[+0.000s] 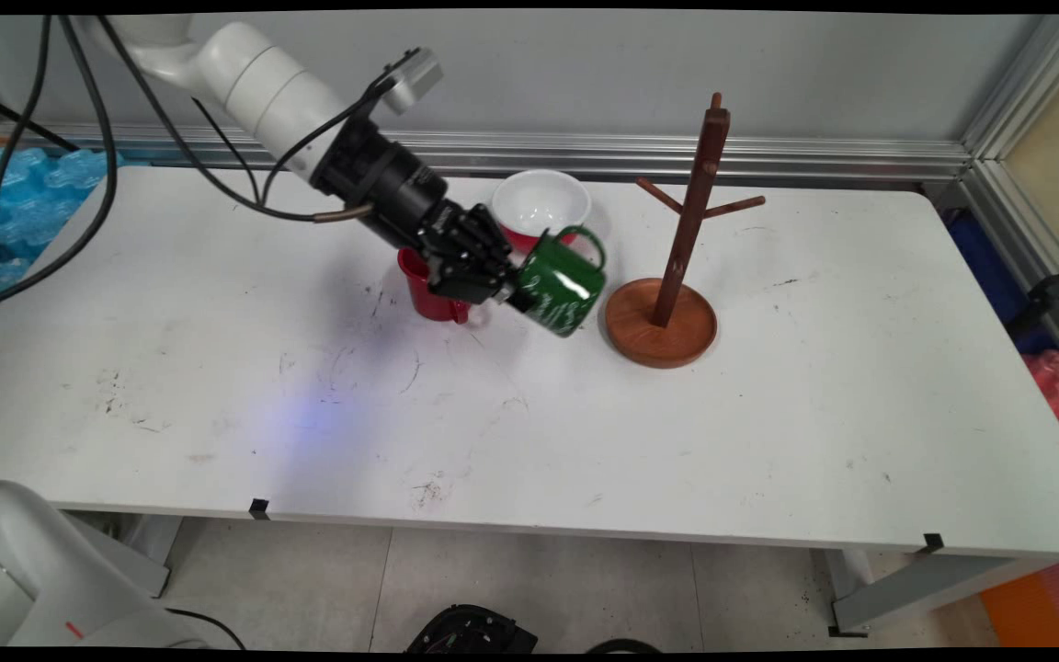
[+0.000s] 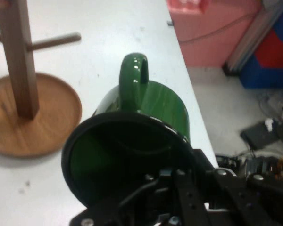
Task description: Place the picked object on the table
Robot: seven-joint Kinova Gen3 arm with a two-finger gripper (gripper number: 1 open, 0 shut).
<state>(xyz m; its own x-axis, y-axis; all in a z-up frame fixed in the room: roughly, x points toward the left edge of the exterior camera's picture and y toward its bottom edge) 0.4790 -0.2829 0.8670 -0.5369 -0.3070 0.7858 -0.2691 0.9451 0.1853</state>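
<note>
My gripper (image 1: 513, 292) is shut on the rim of a green mug (image 1: 559, 285) and holds it tilted above the table, handle up. In the hand view the green mug (image 2: 132, 146) fills the middle, its dark mouth facing the camera, with one finger inside the rim. The wooden mug tree (image 1: 677, 267) stands just right of the mug, on a round base, with short pegs on its post. In the hand view the mug tree (image 2: 19, 84) is at the upper left. A red mug (image 1: 428, 292) stands on the table behind my gripper, partly hidden by it.
A white bowl with a red outside (image 1: 540, 204) sits behind the mug, near the table's far edge. The table's right edge (image 1: 998, 349) lies well past the tree. Blue packaging (image 1: 24, 198) lies off the table's left side.
</note>
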